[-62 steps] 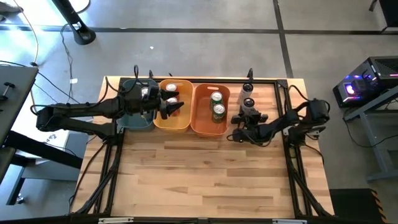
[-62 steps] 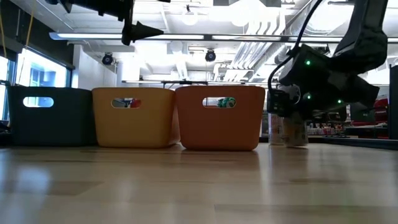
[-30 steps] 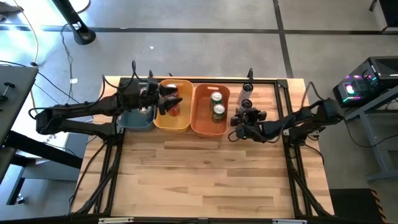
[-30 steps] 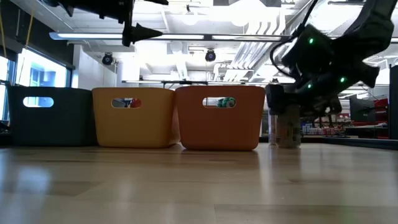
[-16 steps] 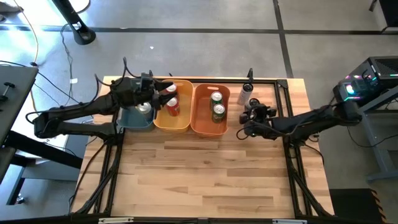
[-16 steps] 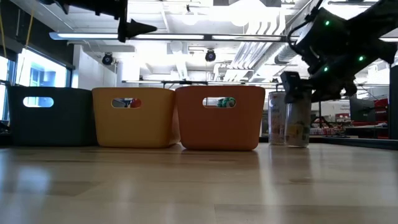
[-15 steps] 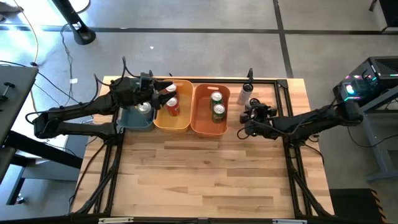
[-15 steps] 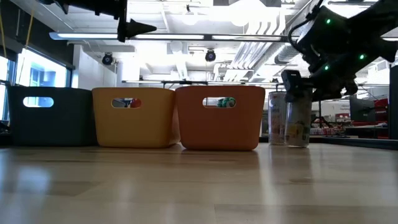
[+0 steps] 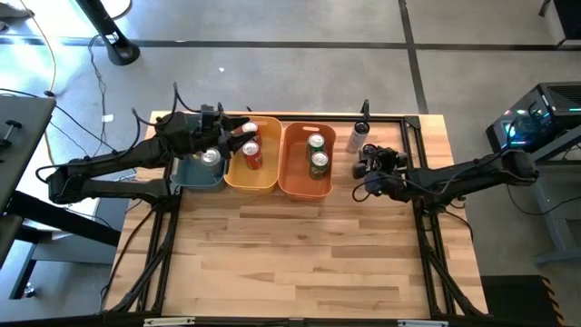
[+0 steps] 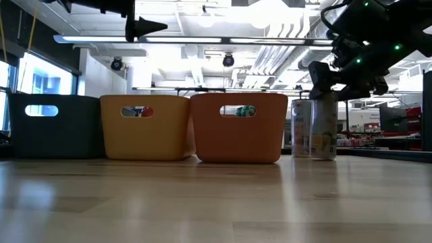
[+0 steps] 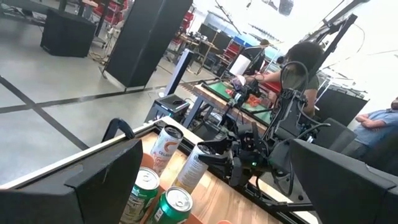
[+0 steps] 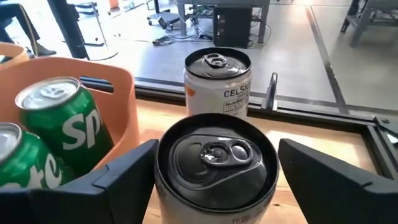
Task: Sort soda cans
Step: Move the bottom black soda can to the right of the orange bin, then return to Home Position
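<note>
From above, three bins sit in a row along the upper edge of the wooden table [image 9: 300, 254]: a dark teal bin [image 9: 192, 175] at the left, a yellow bin [image 9: 238, 179] in the middle and an orange bin [image 9: 300, 184] to its right. A silvery can top [image 9: 211, 157] shows in the teal bin, two red cans [image 9: 251, 156] lie in the yellow bin, and two green cans [image 9: 319, 162] stand in the orange bin. The left gripper [image 9: 234, 133] hangs over the border of the teal and yellow bins, its fingers spread and empty. To the right of the orange bin a silver can [image 9: 355, 138] stands near the table's top edge, and the right gripper [image 9: 369, 162] sits just below it in the frame, over a second can. In the low view the three bins fill the left and centre; at the right two silver cans [image 10: 323, 135] stand side by side, with the right gripper [image 10: 322, 81] at their tops. The left wrist view shows the two silver cans [image 11: 165, 148] beyond the green cans [image 11: 173, 204], with people in the room behind. In the right wrist view a dark-topped can [image 12: 216, 163] stands between the spread fingers [image 12: 124, 173], which are apart from its sides, so nothing is gripped; the silver can [image 12: 217, 79] stands behind it and the green cans [image 12: 62, 124] lie at the left.
</note>
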